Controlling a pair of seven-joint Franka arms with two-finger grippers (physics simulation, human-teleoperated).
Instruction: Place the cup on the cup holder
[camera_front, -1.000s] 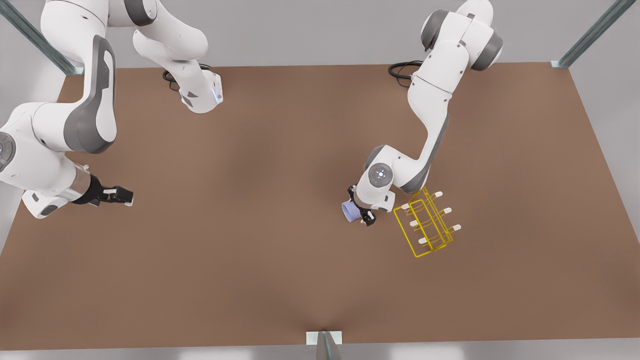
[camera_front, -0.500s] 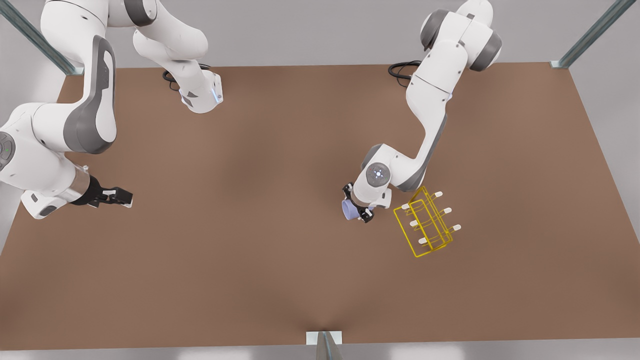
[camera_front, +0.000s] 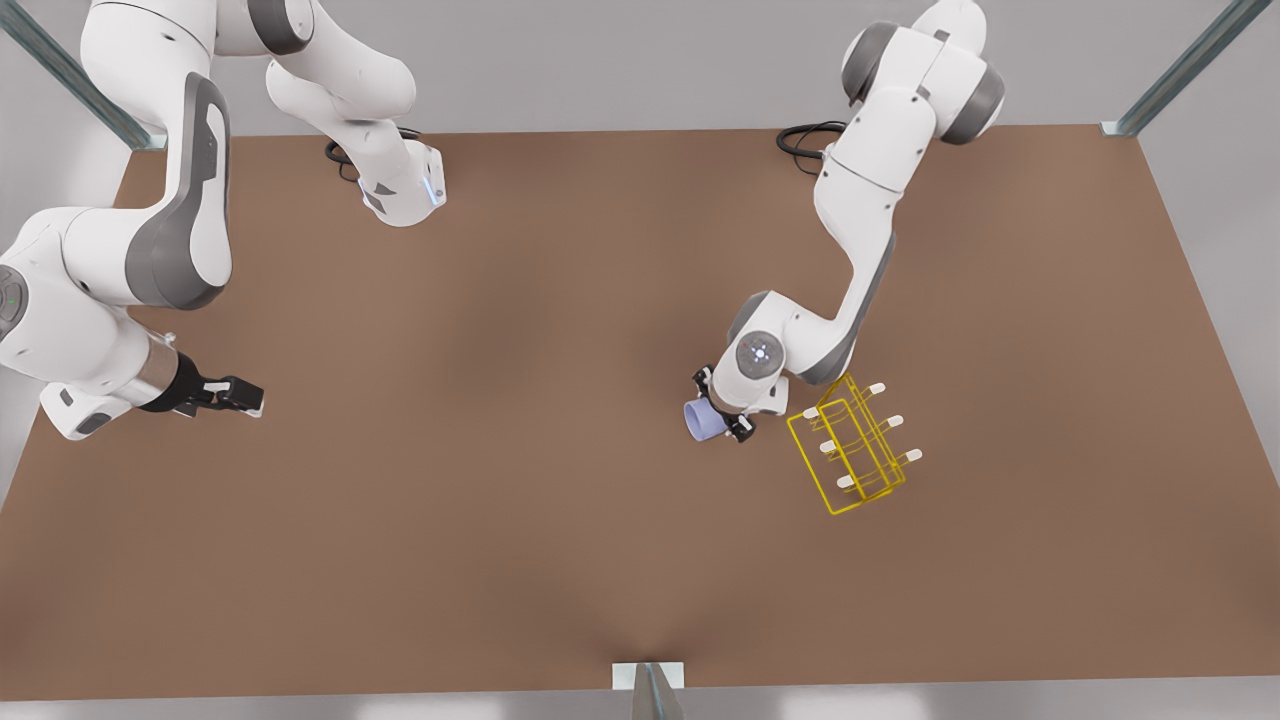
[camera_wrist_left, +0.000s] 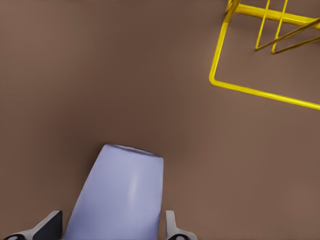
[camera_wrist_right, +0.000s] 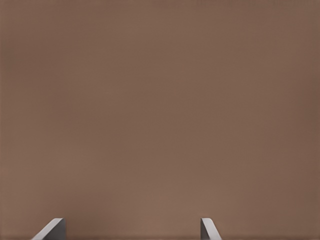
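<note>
Front view: the left hand (camera_front: 722, 418) straddles the cup (camera_front: 702, 420) with its fingers, not yet gripping it, just beside the cup holder (camera_front: 852, 446) on the brown surface (camera_front: 520, 420), so the pickup is judged incomplete and gripping the cup, lifting it and seating it on a prong remain. The right hand (camera_front: 235, 393) waits well apart with its fingers spread wide and nothing between them.

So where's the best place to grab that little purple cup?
Probably across its smooth tapered sides, one finger each side, as the left gripper straddles it now. The cup has no handle, so its wall is the natural hold. The right gripper waits open, far off.
</note>
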